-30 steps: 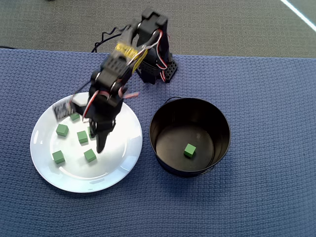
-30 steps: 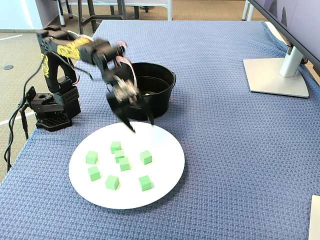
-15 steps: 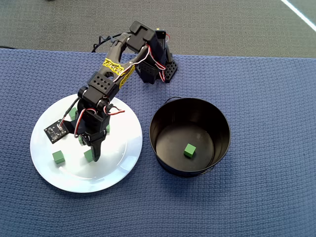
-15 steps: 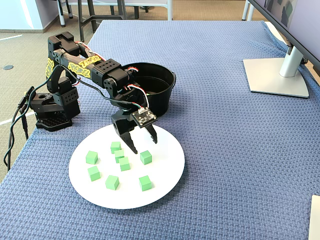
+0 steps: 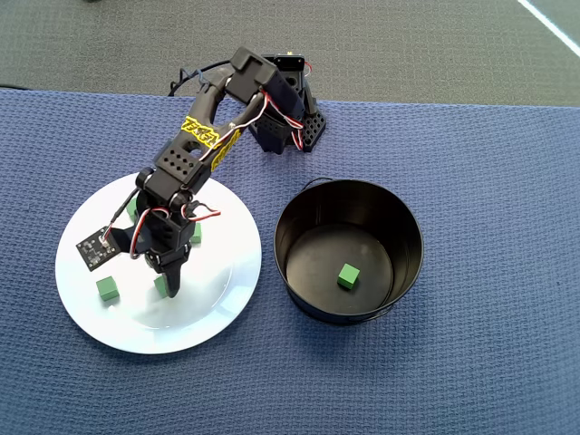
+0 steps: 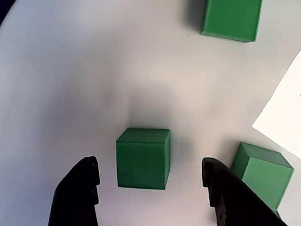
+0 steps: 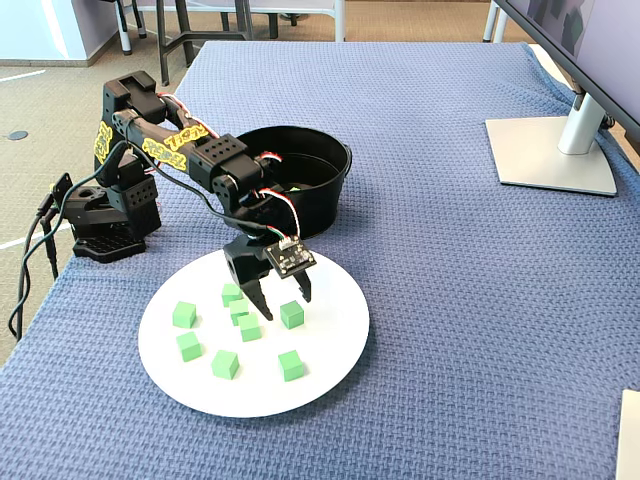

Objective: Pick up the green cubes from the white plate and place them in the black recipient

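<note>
Black two-finger gripper hangs partly open around a small matte green cube near the middle of the glossy white plate; closing off-centre could easily bump the neighbouring cube.

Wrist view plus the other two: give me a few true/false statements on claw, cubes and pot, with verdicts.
1. The claw is open, with a green cube between its fingers. True.
2. That cube is already lifted off the white plate. False: it rests on the plate, untouched.
3. The black pot is empty. False: one green cube lies on its floor.
4. Eight cubes remain on the plate in the fixed view. True.
5. The pot stands on the plate. False: it sits beside it, on the blue cloth.
</note>
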`<state>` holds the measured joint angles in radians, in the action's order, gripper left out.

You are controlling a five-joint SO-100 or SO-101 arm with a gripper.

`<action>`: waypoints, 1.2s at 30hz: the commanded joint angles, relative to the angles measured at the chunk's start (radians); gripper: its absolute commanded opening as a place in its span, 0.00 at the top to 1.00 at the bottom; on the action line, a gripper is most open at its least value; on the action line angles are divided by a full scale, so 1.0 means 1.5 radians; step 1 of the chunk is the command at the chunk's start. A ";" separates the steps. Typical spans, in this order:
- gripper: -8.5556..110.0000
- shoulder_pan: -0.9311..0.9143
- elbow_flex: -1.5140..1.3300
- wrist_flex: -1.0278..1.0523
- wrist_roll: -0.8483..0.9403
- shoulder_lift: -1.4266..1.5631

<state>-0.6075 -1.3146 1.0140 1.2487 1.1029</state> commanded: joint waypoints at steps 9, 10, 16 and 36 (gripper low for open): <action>0.80 -0.004 0.062 -0.019 0.010 -0.021; 0.80 -0.004 0.065 -0.019 0.009 -0.025; 0.91 -0.006 0.073 -0.028 -0.007 -0.035; 0.93 0.045 0.139 0.183 -0.408 0.341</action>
<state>-0.5844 -1.1351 1.2272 0.7470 1.3606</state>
